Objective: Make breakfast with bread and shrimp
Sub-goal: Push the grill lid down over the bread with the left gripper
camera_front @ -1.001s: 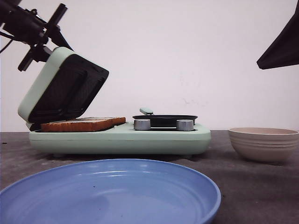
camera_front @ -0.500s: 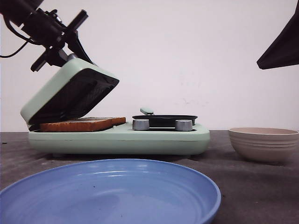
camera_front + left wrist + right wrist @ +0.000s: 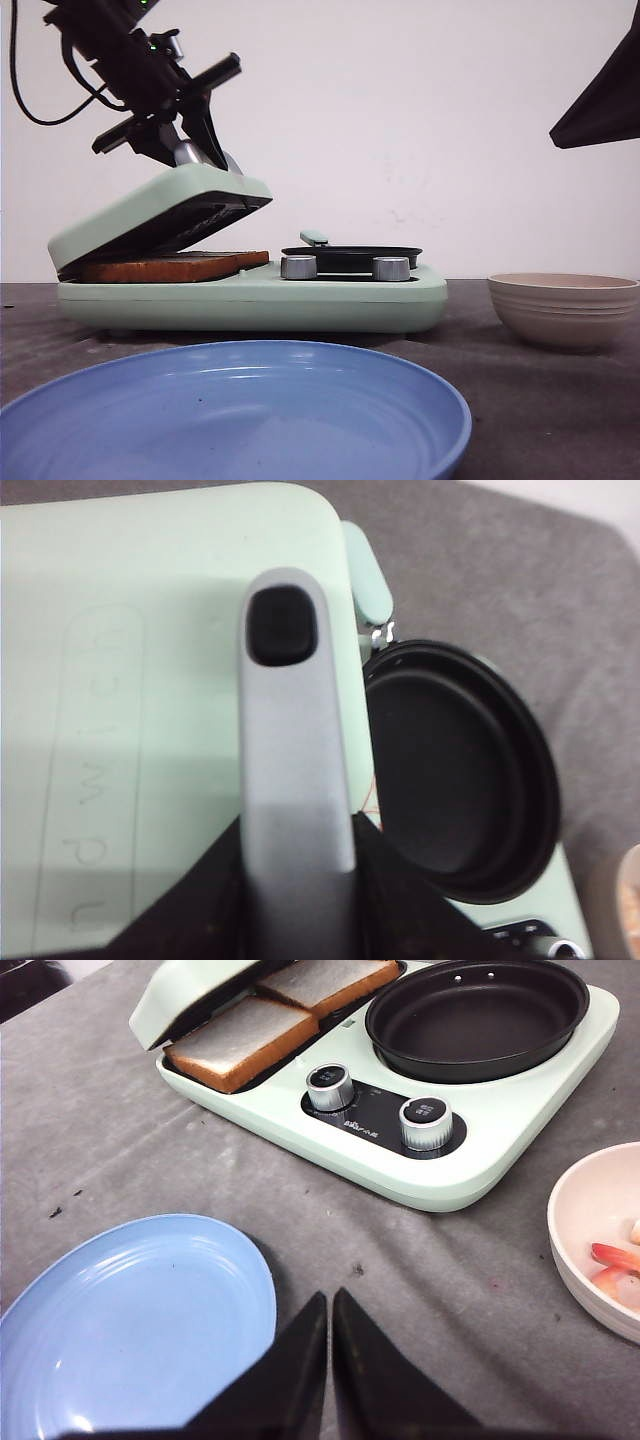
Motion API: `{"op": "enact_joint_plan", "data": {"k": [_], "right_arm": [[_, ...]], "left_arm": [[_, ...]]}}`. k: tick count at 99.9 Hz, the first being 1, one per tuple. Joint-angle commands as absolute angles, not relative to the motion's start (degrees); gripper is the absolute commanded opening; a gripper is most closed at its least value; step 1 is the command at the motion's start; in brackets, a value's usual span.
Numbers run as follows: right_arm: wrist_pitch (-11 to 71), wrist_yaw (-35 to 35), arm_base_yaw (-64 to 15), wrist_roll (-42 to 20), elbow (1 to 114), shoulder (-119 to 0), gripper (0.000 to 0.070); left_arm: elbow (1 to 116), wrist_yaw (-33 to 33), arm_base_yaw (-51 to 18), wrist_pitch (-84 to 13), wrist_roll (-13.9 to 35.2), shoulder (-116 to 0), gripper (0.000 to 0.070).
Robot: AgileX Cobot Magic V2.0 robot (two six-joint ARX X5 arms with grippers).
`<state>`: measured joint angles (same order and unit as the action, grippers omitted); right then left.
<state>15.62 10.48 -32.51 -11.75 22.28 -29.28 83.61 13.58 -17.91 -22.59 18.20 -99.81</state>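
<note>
You have a dark grey bench [image 3: 540,400] carrying a mint-green breakfast machine [image 3: 300,300], with a wide blue plate [image 3: 240,410] nearest the camera and a beige ribbed bowl [image 3: 565,308] off to the right. In the right wrist view that bowl holds a few pink shrimp [image 3: 612,1260].

The machine's mint-green hinged lid [image 3: 160,215] hangs at a shallow tilt above the sandwich tray, its free edge toward the round black frying pan [image 3: 352,257]. Under it lie the two thick slices of white bread [image 3: 262,1030], side by side on the tray, golden crusts showing in the gap.

The relation that matters for you: the bread sits straight below the left tool [image 3: 192,140], with the lid between them, so the closing path is downward around the hinge at the far left. The lid's grey bar handle [image 3: 296,750] runs lengthwise out from between the left tool's black fingers, which pinch it on both sides. The right arm is plainly the nearer one.

Your right tool [image 3: 330,1360] hovers above the bench between plate and bowl, fingers pressed together with nothing between them.
</note>
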Motion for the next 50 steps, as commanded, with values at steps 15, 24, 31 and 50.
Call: {"op": "enact_joint_plan", "data": {"k": [15, 24, 31, 50], "right_arm": [[15.05, 10.55, -32.91, -11.35, 22.44, -29.50, 0.0000], [15.07, 10.55, -32.91, -11.35, 22.44, -29.50, 0.0000], [15.07, 10.55, -32.91, -11.35, 22.44, -29.50, 0.0000], [15.07, 10.55, -32.91, -11.33, 22.44, -29.50, 0.0000]], "left_arm": [[83.92, 13.06, -21.10, -26.61, 7.68, -102.98, 0.0010], [83.92, 12.84, -21.96, -26.92, 7.68, -104.47, 0.0010], [83.92, 12.40, -22.63, -27.40, 7.68, -105.80, 0.0010], [83.90, 11.40, -24.05, -28.77, 6.83, -108.81, 0.0010]]}}
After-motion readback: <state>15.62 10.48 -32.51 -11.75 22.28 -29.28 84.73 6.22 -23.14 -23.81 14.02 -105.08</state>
